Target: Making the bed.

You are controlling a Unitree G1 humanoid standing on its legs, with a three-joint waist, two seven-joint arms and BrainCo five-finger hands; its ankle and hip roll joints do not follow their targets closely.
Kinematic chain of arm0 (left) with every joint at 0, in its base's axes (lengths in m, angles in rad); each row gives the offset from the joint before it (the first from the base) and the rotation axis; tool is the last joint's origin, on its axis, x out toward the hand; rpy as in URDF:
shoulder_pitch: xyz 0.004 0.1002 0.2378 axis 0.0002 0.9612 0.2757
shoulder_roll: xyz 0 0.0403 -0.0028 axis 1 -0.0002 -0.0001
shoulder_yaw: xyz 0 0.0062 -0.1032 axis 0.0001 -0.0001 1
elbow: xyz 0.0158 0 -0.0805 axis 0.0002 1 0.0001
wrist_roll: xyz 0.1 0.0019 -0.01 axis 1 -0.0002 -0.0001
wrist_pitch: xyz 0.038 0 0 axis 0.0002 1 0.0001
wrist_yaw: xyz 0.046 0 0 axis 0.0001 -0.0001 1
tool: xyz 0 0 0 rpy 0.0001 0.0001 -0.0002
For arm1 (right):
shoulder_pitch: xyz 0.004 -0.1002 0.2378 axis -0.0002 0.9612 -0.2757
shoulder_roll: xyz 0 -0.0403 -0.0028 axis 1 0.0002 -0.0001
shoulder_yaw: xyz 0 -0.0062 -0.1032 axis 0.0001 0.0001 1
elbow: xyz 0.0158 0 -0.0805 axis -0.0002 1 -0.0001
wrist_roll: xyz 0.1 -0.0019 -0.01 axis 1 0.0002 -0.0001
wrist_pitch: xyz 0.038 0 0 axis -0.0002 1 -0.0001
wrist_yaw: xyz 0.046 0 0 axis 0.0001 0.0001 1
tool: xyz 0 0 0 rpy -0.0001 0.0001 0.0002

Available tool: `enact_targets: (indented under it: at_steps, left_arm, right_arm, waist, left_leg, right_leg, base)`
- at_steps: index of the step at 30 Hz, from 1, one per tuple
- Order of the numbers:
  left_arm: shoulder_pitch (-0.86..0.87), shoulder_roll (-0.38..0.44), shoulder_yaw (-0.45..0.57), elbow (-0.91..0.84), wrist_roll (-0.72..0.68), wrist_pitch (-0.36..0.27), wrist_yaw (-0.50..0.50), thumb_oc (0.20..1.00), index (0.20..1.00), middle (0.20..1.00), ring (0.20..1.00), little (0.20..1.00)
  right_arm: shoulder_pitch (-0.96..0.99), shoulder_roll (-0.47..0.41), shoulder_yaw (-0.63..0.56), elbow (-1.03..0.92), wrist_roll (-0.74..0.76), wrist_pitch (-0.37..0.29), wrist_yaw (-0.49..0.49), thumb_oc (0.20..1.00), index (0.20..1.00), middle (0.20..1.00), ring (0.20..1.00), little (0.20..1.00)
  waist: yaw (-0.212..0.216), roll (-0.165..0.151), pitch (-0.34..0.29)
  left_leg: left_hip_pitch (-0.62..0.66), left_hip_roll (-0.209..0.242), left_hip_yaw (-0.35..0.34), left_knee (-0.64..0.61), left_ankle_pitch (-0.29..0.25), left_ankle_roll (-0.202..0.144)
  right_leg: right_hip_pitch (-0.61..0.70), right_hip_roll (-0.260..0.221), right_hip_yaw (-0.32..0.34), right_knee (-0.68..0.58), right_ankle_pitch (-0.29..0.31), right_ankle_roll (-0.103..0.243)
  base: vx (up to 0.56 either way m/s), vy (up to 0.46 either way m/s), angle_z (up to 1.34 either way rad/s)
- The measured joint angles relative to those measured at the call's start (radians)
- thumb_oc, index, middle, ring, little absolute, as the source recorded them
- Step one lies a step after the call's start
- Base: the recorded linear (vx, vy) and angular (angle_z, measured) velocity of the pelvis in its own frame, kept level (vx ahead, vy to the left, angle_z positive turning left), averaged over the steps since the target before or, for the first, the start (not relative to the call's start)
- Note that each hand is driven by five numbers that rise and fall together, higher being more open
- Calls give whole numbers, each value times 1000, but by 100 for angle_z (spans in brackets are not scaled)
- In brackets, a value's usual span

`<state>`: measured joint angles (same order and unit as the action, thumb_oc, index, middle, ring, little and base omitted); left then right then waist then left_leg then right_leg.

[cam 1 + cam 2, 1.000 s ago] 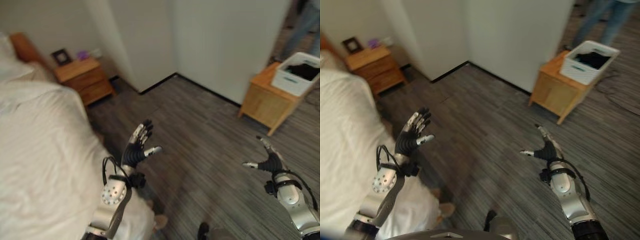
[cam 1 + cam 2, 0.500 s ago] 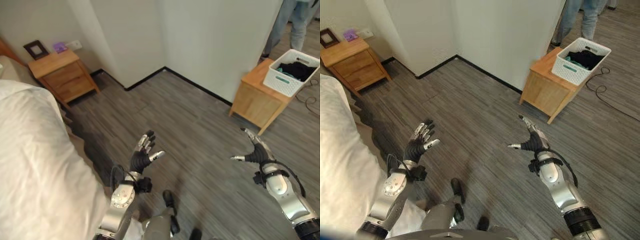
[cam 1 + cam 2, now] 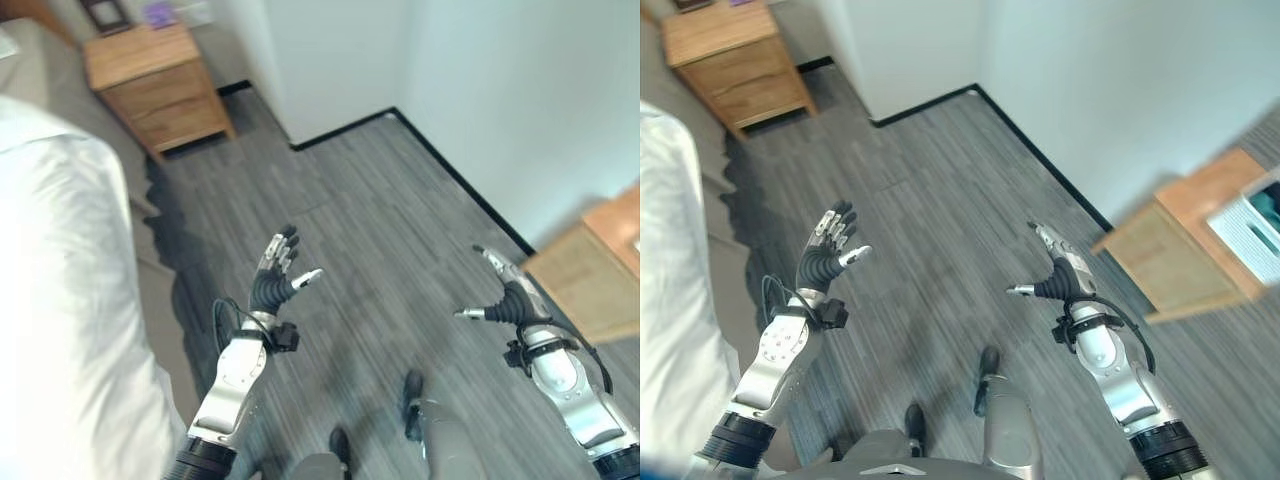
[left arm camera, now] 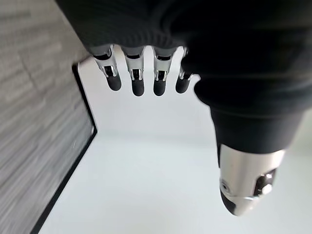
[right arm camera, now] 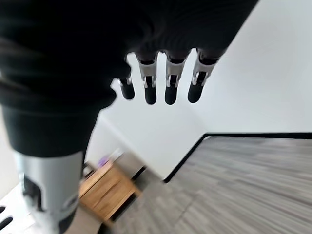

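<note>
Left hand [image 3: 272, 288], right hand [image 3: 512, 303]: both released, empty, beside bed [image 3: 60, 300]. Duvet [image 3: 70, 330] likely soft, light; pinch near edge.

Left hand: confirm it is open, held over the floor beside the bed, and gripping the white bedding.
Not gripping. The left hand is open and held over the grey floor beside the bed, but the left eye view shows it empty, apart from the white bedding.
</note>
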<state>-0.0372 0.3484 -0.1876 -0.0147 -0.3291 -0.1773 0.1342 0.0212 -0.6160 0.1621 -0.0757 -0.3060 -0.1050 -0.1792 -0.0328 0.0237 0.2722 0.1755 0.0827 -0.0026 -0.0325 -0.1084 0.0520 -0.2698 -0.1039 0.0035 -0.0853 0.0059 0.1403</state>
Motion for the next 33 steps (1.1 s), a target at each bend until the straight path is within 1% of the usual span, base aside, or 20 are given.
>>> enact_targets:
  at_steps: [1,2,3,5,8,9,10,11,12,13,16,20,21,23,25,26,27,30,32,33]
  left_arm:
    - [-3,19,1,14,0,1,1,1000,1000,1000,1000,1000]
    - [14,31,8,14,1,1,-1,1000,1000,1000,1000,1000]
    - [61,9,40,13,26,0,-2,1000,1000,1000,1000,1000]
    - [130,3,50,4,29,-10,0,1000,1000,1000,1000,1000]
    - [150,-24,61,0,27,-11,0,1000,1000,1000,1000,1000]
    - [176,-26,70,-2,26,-11,3,1000,1000,1000,1000,1000]
    - [196,-21,76,-7,26,-11,5,1000,1000,1000,1000,1000]
    - [217,-24,106,-7,22,-14,8,1000,1000,1000,1000,1000]
    - [220,-25,115,-7,21,-11,9,1000,1000,1000,1000,1000]
    - [221,-29,116,-7,21,-9,10,1000,1000,1000,1000,1000]
    - [229,-42,115,-1,22,-6,15,1000,1000,1000,1000,1000]
    - [235,-53,113,18,22,-2,23,1000,1000,1000,1000,1000]
    - [248,-54,117,14,22,-2,20,1000,1000,1000,1000,1000]
    - [270,-51,125,13,22,14,27,1000,1000,1000,1000,1000]
    - [269,-42,125,0,26,16,36,1000,1000,1000,1000,1000]
    - [270,-33,123,-12,27,16,37,1000,1000,1000,1000,1000]
    - [245,-12,114,-14,32,22,38,1000,1000,1000,1000,1000]
    - [197,27,102,-10,47,35,38,1000,1000,1000,1000,1000]
    - [169,51,89,-10,75,34,39,1000,1000,1000,1000,1000]
    - [152,60,82,-11,78,34,39,1000,1000,1000,1000,1000]
  right_arm:
    - [-1,3,-1,0,-4,2,0,1000,1000,1000,1000,1000]
    - [-1,4,1,3,-11,3,3,1000,1000,1000,1000,1000]
    - [-15,19,-12,16,-12,14,16,1000,1000,1000,1000,1000]
    - [-54,11,-13,13,-11,7,17,1000,1000,1000,1000,1000]
    - [-74,18,-68,33,4,3,13,1000,1000,1000,1000,1000]
    - [-80,24,-66,33,10,5,7,1000,1000,1000,1000,1000]
    - [-73,26,-64,31,11,2,10,1000,1000,1000,1000,1000]
    - [-56,62,-68,33,12,2,7,1000,1000,1000,1000,1000]
    - [-38,77,-68,28,14,10,9,1000,1000,1000,1000,1000]
    - [-12,92,-67,23,33,13,9,1000,1000,1000,1000,1000]
    - [4,124,-63,39,46,16,9,1000,1000,1000,1000,1000]
    - [27,119,-58,81,49,36,-17,1000,1000,1000,1000,1000]
    - [43,124,-70,83,49,34,-20,1000,1000,1000,1000,1000]
    - [72,147,-69,104,49,43,-29,1000,1000,1000,1000,1000]
    - [96,164,-64,102,49,51,-29,1000,1000,1000,1000,1000]
    - [103,168,-56,98,49,51,-29,1000,1000,1000,1000,1000]
    - [118,183,-53,90,49,53,-29,1000,1000,1000,1000,1000]
    - [117,203,-49,82,48,53,-29,1000,1000,1000,1000,1000]
    - [114,200,-48,82,47,53,-29,1000,1000,1000,1000,1000]
    - [99,199,-48,74,47,52,-29,1000,1000,1000,1000,1000]
  waist:
    - [0,-38,-1]
    - [14,-61,-4]
    - [25,-53,-3]
    - [61,-50,-9]
    - [58,-62,-1]
    - [59,-79,-3]
    - [65,-93,-4]
    - [59,-116,-11]
    - [53,-133,-7]
    - [50,-128,-11]
    - [50,-80,-35]
    - [53,-27,-73]
    - [47,-30,-77]
    - [45,-52,-87]
    - [56,-75,-104]
    - [54,-89,-109]
    - [42,-112,-107]
    - [3,-120,-102]
    - [-2,-117,-97]
    - [4,-86,-94]
  left_leg:
    - [30,-5,-4,5,-22,-36]
    - [62,1,12,21,-56,-92]
    - [90,72,46,106,-88,-137]
    - [47,105,71,260,-53,-115]
    - [-189,167,84,680,-14,-169]
    - [-215,151,117,683,-11,-168]
    - [-257,153,204,720,-5,-159]
    - [-311,178,412,679,25,-111]
    - [-310,147,465,544,28,-107]
    - [-310,97,480,294,42,-99]
    - [-287,72,467,-24,102,-108]
    - [-290,113,438,-68,138,-120]
    - [-272,119,454,-63,145,-119]
    - [-227,79,483,-46,197,-118]
    - [-206,30,498,-12,228,-86]
    - [-202,9,501,-12,233,-29]
    - [-183,-15,495,-24,235,11]
    - [-114,-50,457,-61,191,60]
    - [-71,-63,454,-61,156,84]
    - [-45,-56,465,-61,145,83]
  right_leg:
    - [28,-23,15,-13,0,9]
    - [61,-34,6,10,63,11]
    - [69,9,-30,153,158,-49]
    - [100,53,-50,194,105,-85]
    - [147,60,-120,206,53,-139]
    - [188,59,-128,189,39,-153]
    - [232,67,-130,157,33,-162]
    - [289,63,-170,92,26,-197]
    - [318,53,-190,59,26,-196]
    - [352,54,-219,29,26,-196]
    - [417,91,-244,-19,14,-174]
    - [485,106,-260,-19,-35,-141]
    - [505,94,-252,-19,-63,-109]
    - [555,37,-238,-12,-105,-62]
    - [556,-31,-212,58,-146,-10]
    - [547,-54,-214,92,-153,2]
    - [495,-86,-217,221,-156,37]
    - [323,-139,-182,652,-139,115]
    - [232,-169,-162,852,-110,119]
    - [138,-186,-230,878,-126,94]
  base:
    - [261,-165,148]
    - [367,-282,152]
    - [298,-338,100]
    - [303,-424,30]
    - [143,-224,38]
    - [210,-195,22]
    - [407,-209,21]
    - [352,-33,20]
    - [512,73,40]
    - [450,131,38]
    - [386,124,19]
    - [444,167,10]
    - [477,181,-2]
    - [338,156,-19]
    - [288,194,-39]
    - [387,315,-14]
    - [333,317,11]
    - [248,242,33]
    - [246,127,20]
    - [288,63,28]
